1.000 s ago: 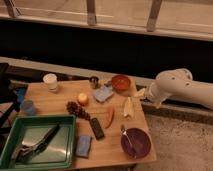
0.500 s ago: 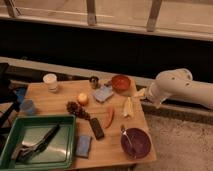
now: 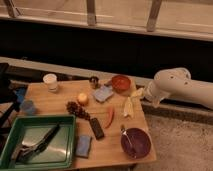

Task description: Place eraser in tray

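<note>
The eraser (image 3: 96, 128), a small flat black block, lies on the wooden table (image 3: 55, 95) between the red chili (image 3: 109, 116) and the green tray (image 3: 65, 145), just right of the tray's rim. The tray sits at the table's front left and holds a dark utensil with a metal blade (image 3: 35, 145). My white arm (image 3: 175, 87) reaches in from the right. Its gripper (image 3: 141, 94) is at the table's far right edge, well away from the eraser and beside a pale yellow item.
A blue sponge (image 3: 83, 145) lies by the tray's right rim and another blue piece (image 3: 103, 93) further back. A purple bowl (image 3: 135, 142) stands front right, a red bowl (image 3: 120, 82) at the back. There are also a white cup (image 3: 50, 82), a yellow ball (image 3: 82, 98) and a banana-like item (image 3: 128, 106).
</note>
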Controlling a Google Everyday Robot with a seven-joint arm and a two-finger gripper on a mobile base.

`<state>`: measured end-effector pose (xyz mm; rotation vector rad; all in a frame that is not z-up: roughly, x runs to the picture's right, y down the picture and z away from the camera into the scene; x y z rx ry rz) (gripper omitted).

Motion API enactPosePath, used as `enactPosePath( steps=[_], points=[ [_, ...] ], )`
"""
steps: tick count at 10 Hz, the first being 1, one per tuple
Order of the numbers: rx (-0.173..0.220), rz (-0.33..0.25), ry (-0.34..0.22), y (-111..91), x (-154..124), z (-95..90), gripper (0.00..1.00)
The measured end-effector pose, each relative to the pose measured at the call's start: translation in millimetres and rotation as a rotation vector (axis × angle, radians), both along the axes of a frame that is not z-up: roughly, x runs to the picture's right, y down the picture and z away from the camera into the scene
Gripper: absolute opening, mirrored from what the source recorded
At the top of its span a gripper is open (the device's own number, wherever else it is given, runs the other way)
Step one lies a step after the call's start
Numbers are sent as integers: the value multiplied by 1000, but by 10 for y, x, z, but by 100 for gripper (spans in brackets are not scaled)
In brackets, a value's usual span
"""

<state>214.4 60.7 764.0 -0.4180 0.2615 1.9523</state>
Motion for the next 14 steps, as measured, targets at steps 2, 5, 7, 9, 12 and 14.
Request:
enactPosePath(
  steps=[2,5,7,9,12,14],
  points=[
    [-6,-42,-33,-35,-280,26,80],
    [-20,-156,-117,-5,-906,24,80],
    [-21,-248,-179,125,-1339,-75,80],
    [-14,-328,-247,267,-1740,-197,80],
    [-28,-433,-365,417,-2296,-302,80],
    [-28,-435,-363,420,-2277,-303,80]
  ],
)
